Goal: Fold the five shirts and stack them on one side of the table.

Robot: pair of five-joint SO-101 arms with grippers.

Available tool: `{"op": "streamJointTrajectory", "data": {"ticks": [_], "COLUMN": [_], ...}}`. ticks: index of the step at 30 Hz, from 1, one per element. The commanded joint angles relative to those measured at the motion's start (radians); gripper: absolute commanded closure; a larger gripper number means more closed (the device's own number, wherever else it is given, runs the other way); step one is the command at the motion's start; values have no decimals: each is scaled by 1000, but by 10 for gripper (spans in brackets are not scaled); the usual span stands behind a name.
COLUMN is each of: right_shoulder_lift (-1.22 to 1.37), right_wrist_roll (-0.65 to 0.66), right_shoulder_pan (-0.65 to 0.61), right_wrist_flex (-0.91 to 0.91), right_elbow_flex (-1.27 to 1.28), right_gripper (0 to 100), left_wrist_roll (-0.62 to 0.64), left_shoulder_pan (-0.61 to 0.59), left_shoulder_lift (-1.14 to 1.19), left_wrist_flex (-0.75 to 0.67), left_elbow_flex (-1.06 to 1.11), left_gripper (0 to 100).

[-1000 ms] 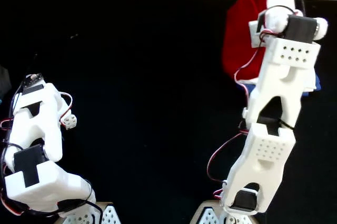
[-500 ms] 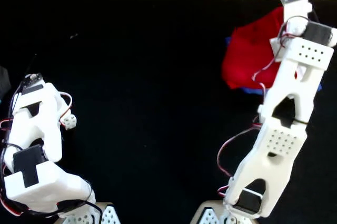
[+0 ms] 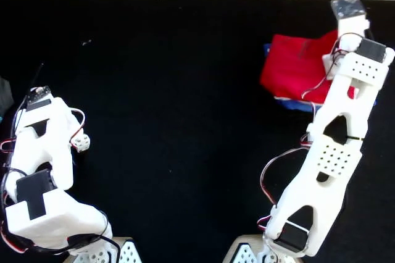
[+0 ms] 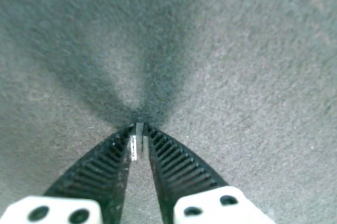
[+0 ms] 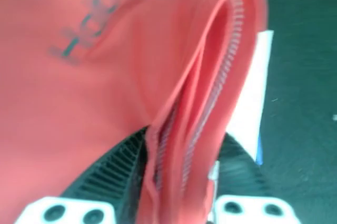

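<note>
Two layers in high view: red shirt (image 3: 291, 68) atop blue shirt (image 3: 296, 105), near table (image 3: 185, 59) right edge. Wrist views: right gripper (image 5: 181, 150) opens around the red hem; left gripper (image 4: 139, 139) tips together.

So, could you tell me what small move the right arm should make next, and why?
Probably keep opening the right gripper and let go: the red shirt it is releasing already lies folded on the blue shirt.
</note>
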Motion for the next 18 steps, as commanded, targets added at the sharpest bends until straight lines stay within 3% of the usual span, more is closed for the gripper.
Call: {"op": "streamJointTrajectory", "data": {"ticks": [1,7,18], "right_shoulder_lift": [-12,-22,-148], "right_wrist_roll": [-143,-160,-160], "right_shoulder_pan": [47,48,-8], "right_wrist_flex": [-159,-186,320], "right_elbow_flex": [-10,-15,-171], "right_gripper": [749,749,750], "left_wrist_roll": [6,6,6], "left_shoulder_pan": [5,5,5], "left_shoulder_lift": [-2,-2,-2], "left_wrist_flex": [-37,-38,-38], "left_elbow_flex": [2,4,4], "left_gripper": [991,991,991]}}
